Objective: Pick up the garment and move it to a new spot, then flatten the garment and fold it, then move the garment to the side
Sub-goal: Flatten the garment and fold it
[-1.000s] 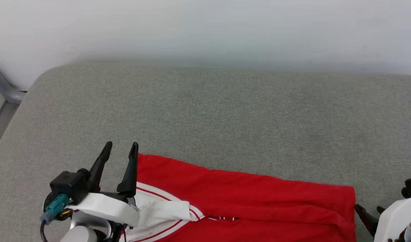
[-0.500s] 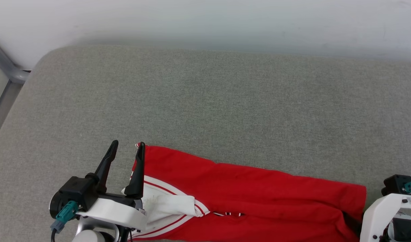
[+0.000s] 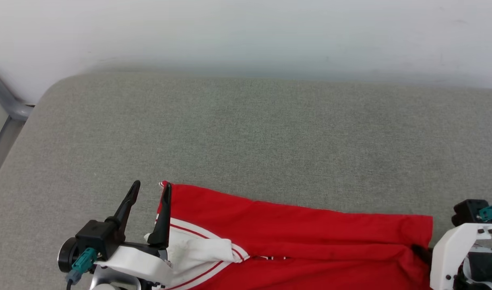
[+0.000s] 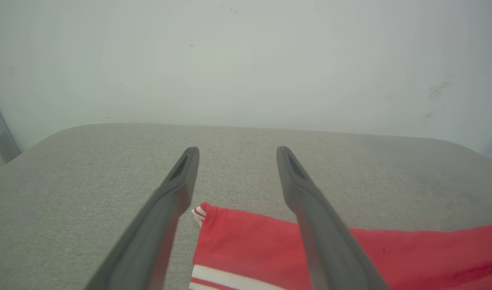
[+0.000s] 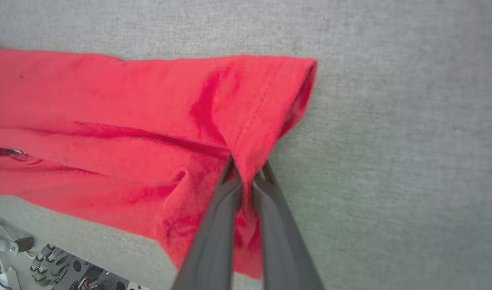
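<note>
**A:** In the head view, where's the shirt (image 3: 294, 229)?

**B:** It's lying long and folded over at the near edge of the grey woven worktop (image 3: 270, 133). A white sleeve (image 3: 197, 249) with striped trim sits at its left end. It's thin, limp stuff, creased along its length.

**A:** And the left wrist view?

**B:** The left jaws stand wide apart and hold nothing. They're held level well above the table by the shirt's (image 4: 246, 237) corner, not about to take that end, I'd say.

**A:** The right wrist view?

**B:** The right jaws are pinched tight on the shirt's (image 5: 109, 100) stitched hem, and the cloth bunches up between them. I reckon the right jaws alone can fold such soft fabric over from this end.
</note>
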Available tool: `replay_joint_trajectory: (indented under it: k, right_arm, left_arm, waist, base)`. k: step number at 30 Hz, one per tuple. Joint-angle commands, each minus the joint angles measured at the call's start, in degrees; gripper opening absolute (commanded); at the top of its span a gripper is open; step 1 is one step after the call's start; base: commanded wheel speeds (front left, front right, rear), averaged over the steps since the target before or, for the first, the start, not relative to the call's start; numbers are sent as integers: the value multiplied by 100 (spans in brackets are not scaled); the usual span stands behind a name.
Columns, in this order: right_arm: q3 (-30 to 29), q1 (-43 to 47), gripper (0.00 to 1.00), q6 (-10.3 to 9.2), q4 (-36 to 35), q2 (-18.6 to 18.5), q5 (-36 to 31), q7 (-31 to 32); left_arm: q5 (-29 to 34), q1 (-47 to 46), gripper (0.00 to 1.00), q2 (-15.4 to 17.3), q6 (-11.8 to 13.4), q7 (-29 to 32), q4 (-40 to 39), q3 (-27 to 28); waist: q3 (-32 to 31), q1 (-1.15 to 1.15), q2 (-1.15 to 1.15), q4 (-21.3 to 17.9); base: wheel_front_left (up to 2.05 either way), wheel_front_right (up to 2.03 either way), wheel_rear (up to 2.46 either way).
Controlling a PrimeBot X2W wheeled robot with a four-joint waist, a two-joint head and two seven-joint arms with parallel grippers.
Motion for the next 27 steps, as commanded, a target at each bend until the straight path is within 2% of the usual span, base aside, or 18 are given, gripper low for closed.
replay_joint_trajectory:
  k: [1,13,18,20,24,27]
  right_arm:
    - [-91,7,0,-4,-61,-76,4,6]
    - [-1608,651,0,-4,-525,-110,-309,535]
    - [-1849,667,0,-4,-688,15,-174,798]
    - [-1882,579,0,-4,-721,164,-15,977]
    - [-2054,361,0,-4,-804,696,811,1592]
    - [-2241,159,0,-3,-785,1066,1820,2251]
  left_arm:
    - [31,109,100,-7,-25,-22,28,14]
    - [71,415,100,21,44,43,128,-69]
    - [27,417,100,37,35,73,161,-103]
    - [15,403,100,42,28,87,181,-118]
    - [6,317,100,50,-4,136,207,-173]
    - [18,253,100,60,-26,164,187,-218]
  waist:
    - [-99,0,0,-55]
    - [-540,0,0,-201]
    - [-581,0,0,-216]
    - [-595,0,0,-212]
    - [-609,0,0,-135]
    - [-616,0,0,-82]
  base:
    - [0,0,0]
    - [0,0,0]
    - [0,0,0]
    - [0,0,0]
    - [0,0,0]
    - [0,0,0]
